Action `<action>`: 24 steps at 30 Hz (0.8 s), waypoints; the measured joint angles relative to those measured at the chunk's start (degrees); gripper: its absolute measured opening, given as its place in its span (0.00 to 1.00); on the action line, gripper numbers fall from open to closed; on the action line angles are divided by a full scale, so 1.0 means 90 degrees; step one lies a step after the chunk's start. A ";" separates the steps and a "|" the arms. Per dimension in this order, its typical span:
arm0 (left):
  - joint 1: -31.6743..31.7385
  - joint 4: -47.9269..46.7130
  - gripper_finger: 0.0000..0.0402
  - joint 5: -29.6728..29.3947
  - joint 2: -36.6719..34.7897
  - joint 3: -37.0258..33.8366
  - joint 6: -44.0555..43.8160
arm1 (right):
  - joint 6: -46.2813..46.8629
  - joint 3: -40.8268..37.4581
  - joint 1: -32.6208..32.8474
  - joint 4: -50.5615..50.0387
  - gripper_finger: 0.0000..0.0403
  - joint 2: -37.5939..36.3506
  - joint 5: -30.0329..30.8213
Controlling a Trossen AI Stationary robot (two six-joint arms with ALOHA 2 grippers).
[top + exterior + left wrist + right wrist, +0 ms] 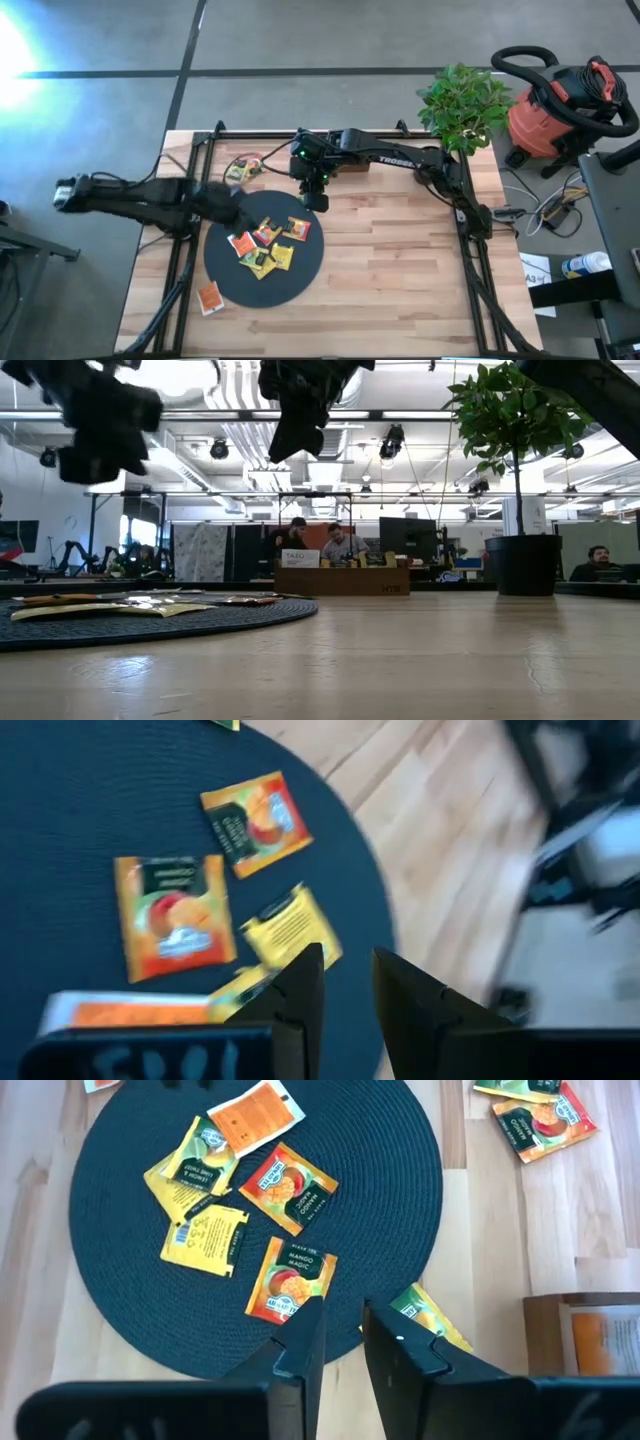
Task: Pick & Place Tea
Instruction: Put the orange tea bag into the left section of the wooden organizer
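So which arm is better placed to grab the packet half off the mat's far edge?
Right, probably. The right gripper hangs at the black mat's far rim, and its wrist view shows the green-yellow packet just ahead of its fingers. The left gripper hangs over the mat's left side.

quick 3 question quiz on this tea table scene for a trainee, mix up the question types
1. True or false: all the tea packets lie on the black disc.
2. What does the right claw hold? A an orange packet, B a yellow packet, C nothing.
3. Fill in: the potted plant stands by the table's far ___ corner.
Key: 1 false, one orange packet lies off the disc. 2 C. 3 right.
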 joint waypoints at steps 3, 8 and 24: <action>-0.1377 -0.0473 0.21 -0.1150 0.0070 0.0228 -0.0074 | 0.0008 -0.0008 0.0000 0.0006 0.17 0.0000 0.0031; -0.3598 -0.0470 0.21 -0.2372 0.0511 0.0329 -0.1204 | 0.0124 -0.0059 0.0000 0.0074 0.18 0.0000 0.0119; -0.5863 -0.0768 0.21 -0.1616 0.3419 0.1101 -0.3959 | 0.0383 -0.0339 0.0325 0.0278 0.17 0.0000 0.0102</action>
